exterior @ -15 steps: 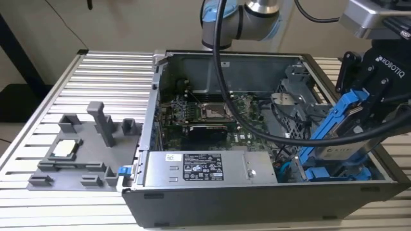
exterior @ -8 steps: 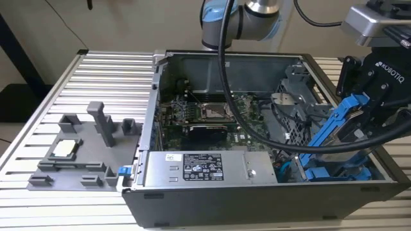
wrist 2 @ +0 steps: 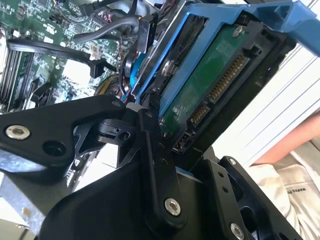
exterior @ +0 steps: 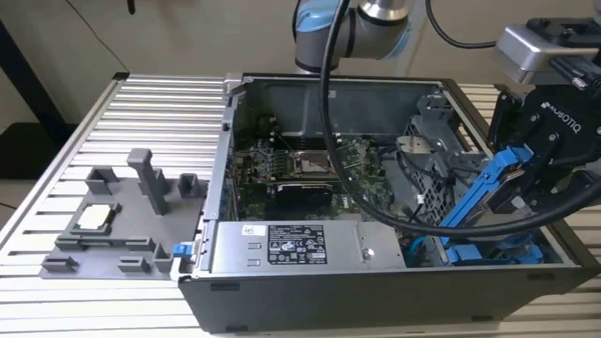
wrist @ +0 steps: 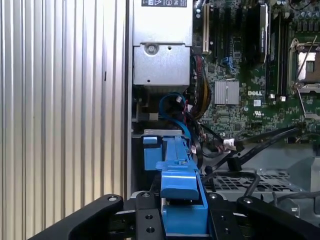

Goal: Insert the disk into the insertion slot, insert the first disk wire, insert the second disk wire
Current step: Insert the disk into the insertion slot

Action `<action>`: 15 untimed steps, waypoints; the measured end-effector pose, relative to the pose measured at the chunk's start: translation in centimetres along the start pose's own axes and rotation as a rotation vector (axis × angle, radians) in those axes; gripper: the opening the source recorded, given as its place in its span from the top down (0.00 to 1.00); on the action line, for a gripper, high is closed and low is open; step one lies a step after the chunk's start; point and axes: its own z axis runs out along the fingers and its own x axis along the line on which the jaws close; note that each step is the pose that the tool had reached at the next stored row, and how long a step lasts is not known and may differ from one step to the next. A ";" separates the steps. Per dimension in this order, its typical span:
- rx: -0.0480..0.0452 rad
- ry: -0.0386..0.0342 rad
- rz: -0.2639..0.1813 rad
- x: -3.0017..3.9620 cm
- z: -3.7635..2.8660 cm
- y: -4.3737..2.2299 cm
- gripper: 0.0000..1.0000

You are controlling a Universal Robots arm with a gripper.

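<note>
Black fingers (wrist: 145,220) clamp the disk (exterior: 481,190), its blue plastic carrier (wrist: 182,200) tilted, seemingly above the perforated insertion slot (exterior: 427,190).

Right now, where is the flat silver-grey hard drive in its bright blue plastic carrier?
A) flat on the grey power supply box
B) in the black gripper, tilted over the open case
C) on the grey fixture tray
B: the gripper clamps the blue-framed hard drive, which is tilted over the open case.

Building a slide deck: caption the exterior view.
Black hand holds blue-framed silver-grey disk tilted beside the grey perforated sheet-metal drive cage.
</note>
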 end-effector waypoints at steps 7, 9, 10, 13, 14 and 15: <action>0.0001 -0.0057 0.000 0.00 1.27 -0.05 0.67; 0.0001 -0.0080 0.000 0.01 1.65 -0.06 0.67; 0.0001 -0.0089 0.000 0.01 1.83 -0.07 0.67; 0.0010 -0.0118 0.000 0.01 2.35 -0.09 0.67; 0.0011 -0.0130 0.000 0.01 2.51 -0.10 0.67; 0.0011 -0.0133 0.000 0.01 2.69 -0.10 0.67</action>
